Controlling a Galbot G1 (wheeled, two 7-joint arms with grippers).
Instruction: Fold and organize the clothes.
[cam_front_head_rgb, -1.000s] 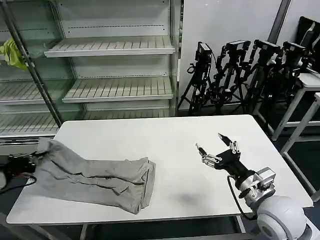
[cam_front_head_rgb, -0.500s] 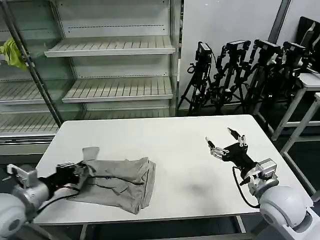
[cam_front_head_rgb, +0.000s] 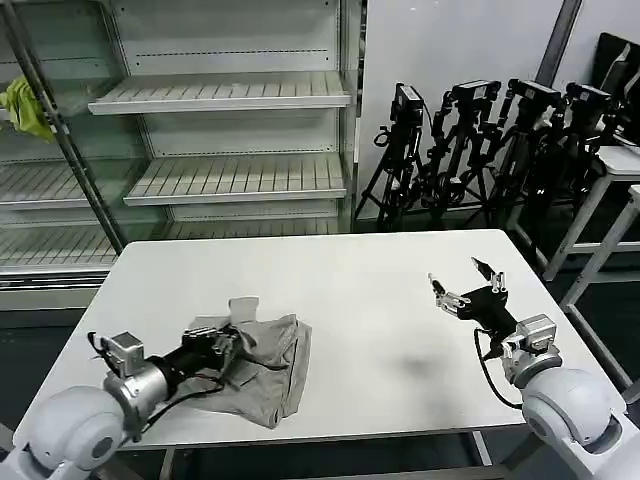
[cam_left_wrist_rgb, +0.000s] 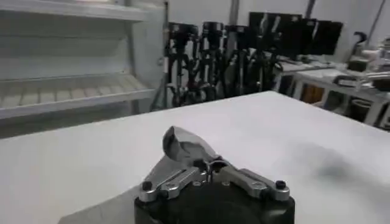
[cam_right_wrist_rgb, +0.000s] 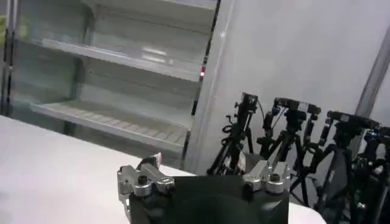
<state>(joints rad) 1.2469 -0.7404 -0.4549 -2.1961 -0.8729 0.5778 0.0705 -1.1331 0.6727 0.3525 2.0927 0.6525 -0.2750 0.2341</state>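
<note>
Grey and limp, the shirt (cam_front_head_rgb: 262, 362) lay bunched on the left half of the white table (cam_front_head_rgb: 340, 290), near the front edge, with one flap of it standing up above the heap. Our left gripper (cam_front_head_rgb: 222, 343) was well above the shirt's left side, its fingers pinched together on a fold of the cloth; in the left wrist view that fold (cam_left_wrist_rgb: 183, 145) rose as a small peak between the closed tips. We judged the shirt light and wholly soft: it would sag, drag and crumple rather than keep any shape, and a hold on one point would lift only that corner while the rest trailed on the table. It looked neither slippery nor fragile, so a firm pinch should do it no harm. The better places to take it, we thought, were an edge or a corner, a hem or a shoulder seam, where the cloth is doubled and a gripper can carry a straight line across; the rumpled middle would only gather more. To the right the table was bare. Our right gripper (cam_front_head_rgb: 468, 292) hung above the table's right side, well apart from the shirt, its fingers spread wide and holding nothing.
</note>
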